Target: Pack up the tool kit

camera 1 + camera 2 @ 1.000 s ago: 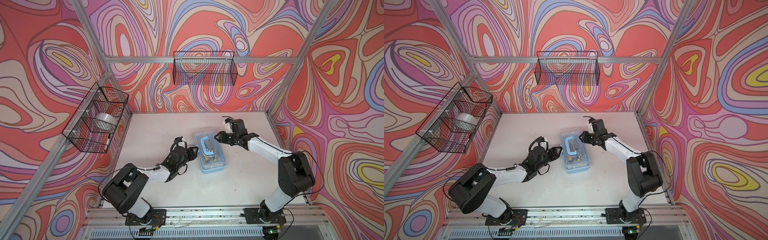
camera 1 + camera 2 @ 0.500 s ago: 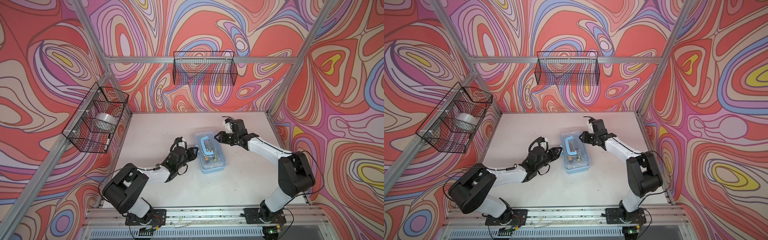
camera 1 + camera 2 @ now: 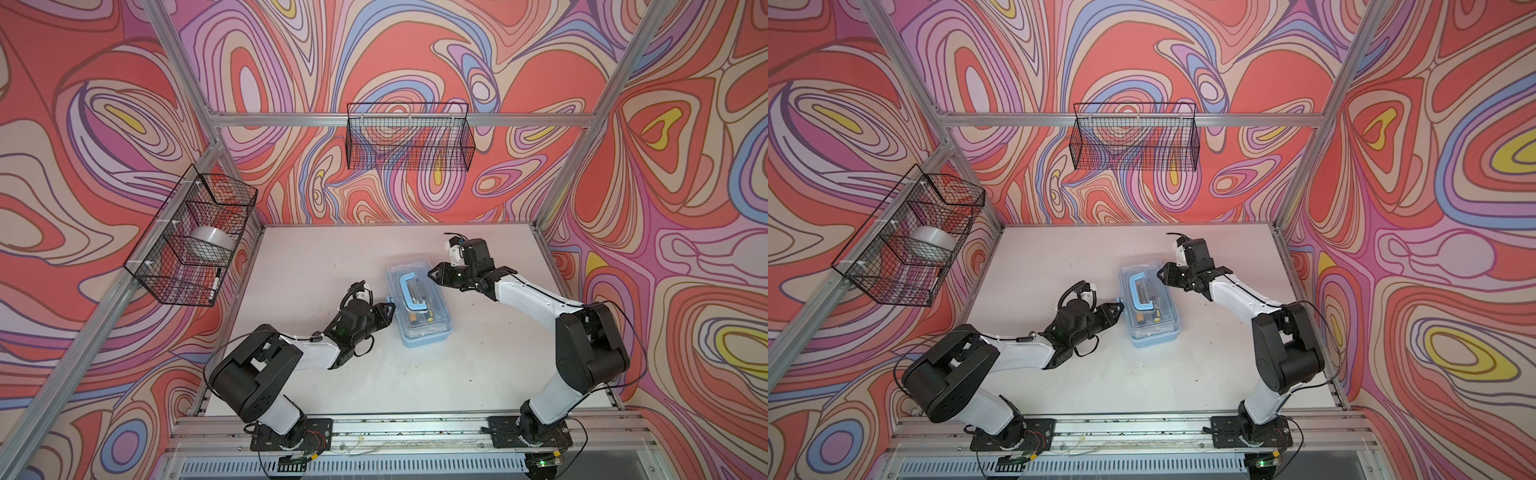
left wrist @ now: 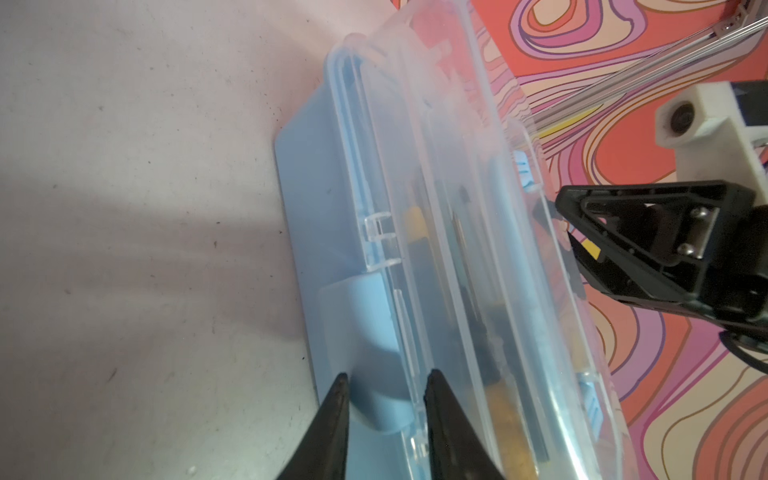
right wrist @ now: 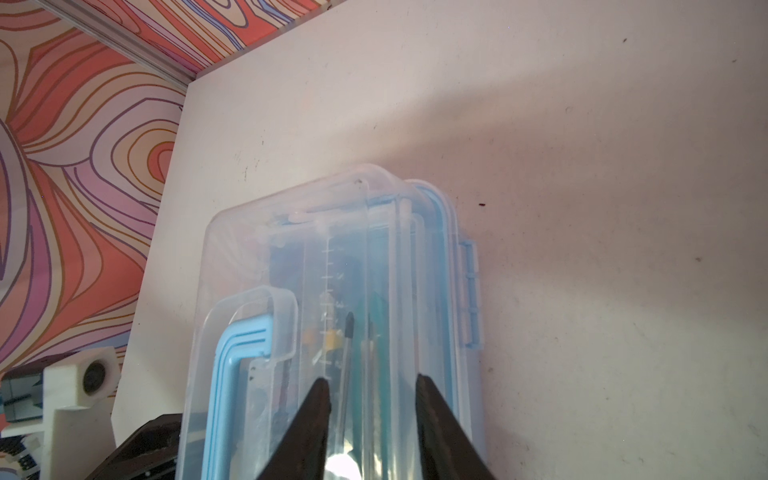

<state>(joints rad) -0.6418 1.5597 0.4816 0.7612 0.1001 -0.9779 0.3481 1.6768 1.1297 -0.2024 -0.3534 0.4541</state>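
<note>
Now the left gripper point(image 4: 386, 382) has narrowed around the latch point(image 4: 357, 328), nine o'clock of the box point(image 3: 424, 328), centre worktop point(image 3: 311, 257), grip uncertain; right gripper point(image 3: 433, 275), half-open, empty, rests at two. Latching looks imminent.

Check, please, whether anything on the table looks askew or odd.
Only the blue latch on the tool kit box stands out: it seems to flare away from the side instead of lying flush, between the jaws of the left gripper. Nothing looks spilled.
</note>
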